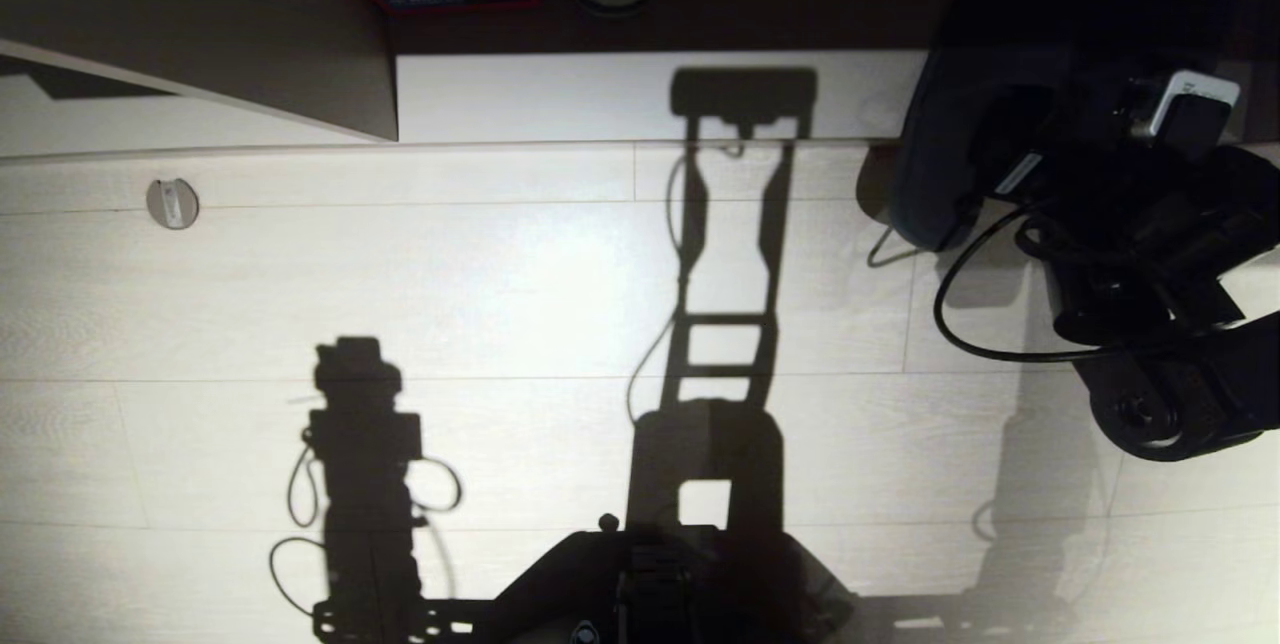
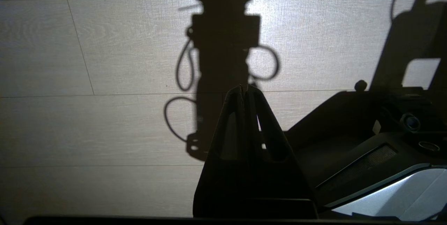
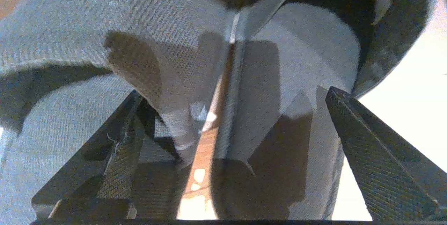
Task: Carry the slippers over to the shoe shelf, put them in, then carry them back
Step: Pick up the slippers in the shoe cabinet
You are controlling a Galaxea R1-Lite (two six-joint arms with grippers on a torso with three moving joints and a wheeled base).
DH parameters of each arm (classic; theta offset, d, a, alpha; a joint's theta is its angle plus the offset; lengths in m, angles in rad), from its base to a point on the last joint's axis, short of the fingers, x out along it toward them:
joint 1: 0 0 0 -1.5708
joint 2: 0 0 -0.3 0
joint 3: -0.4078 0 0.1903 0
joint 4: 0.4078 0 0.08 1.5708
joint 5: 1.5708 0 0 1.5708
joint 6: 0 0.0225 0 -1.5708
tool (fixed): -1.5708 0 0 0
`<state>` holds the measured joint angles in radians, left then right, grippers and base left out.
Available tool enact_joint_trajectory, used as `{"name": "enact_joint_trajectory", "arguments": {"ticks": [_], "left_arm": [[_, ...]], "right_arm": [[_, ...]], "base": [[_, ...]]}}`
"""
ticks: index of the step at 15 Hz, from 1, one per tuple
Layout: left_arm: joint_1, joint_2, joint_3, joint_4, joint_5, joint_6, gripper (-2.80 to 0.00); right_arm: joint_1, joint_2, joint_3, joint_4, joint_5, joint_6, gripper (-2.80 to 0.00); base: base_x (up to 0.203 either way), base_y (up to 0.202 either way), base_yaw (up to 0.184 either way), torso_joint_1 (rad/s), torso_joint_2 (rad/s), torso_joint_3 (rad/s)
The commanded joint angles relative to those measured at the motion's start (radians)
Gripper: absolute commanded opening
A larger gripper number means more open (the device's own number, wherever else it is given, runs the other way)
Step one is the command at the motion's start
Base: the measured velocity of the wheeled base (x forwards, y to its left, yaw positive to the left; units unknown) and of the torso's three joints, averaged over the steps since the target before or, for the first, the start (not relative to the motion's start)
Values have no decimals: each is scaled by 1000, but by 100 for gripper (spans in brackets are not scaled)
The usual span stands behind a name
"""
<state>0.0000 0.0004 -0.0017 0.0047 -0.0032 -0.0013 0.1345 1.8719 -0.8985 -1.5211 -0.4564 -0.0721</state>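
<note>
**Spread right end effector at the slippers by the shoe shelf**

The right end effector [image 3: 230, 141] stands spread wide, its black, weave-patterned fingers [image 3: 377, 155] flanking the slippers [image 3: 167, 43] without pinching them. In the right wrist view the pair lies side by side, soft grey-blue knit fabric with a fine ribbed texture, rounded uppers and a narrow gap between them. In the head view the slippers [image 1: 935, 154] show as a dark rounded shape at the far right, partly over the pale board of the shoe shelf [image 1: 560, 94], whose dark slanted divider panel [image 1: 250, 34] runs at the left. The floor [image 1: 450, 294] is pale wood-grain planking with thin seams, crossed by hard shadows of the robot. The left end effector [image 2: 244, 90] hangs over that floor, its tapered black fingers pressed together at the tips.
</note>
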Motion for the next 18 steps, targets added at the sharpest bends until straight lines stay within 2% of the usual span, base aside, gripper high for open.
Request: {"name": "enact_joint_trajectory", "arguments": {"ticks": [1,13,18], "left_arm": [[0,0,0,0,0,0,-280],[0,0,0,0,0,0,-280],[0,0,0,0,0,0,-280]], "right_arm": [[-7,8,-15,-9,-2,-1,0],[-44,99,-178,-9,-1,-35,0],[-64,138,-278,-9,2,-78,0]], "base": [[0,0,0,0,0,0],[0,0,0,0,0,0],[0,0,0,0,0,0]]}}
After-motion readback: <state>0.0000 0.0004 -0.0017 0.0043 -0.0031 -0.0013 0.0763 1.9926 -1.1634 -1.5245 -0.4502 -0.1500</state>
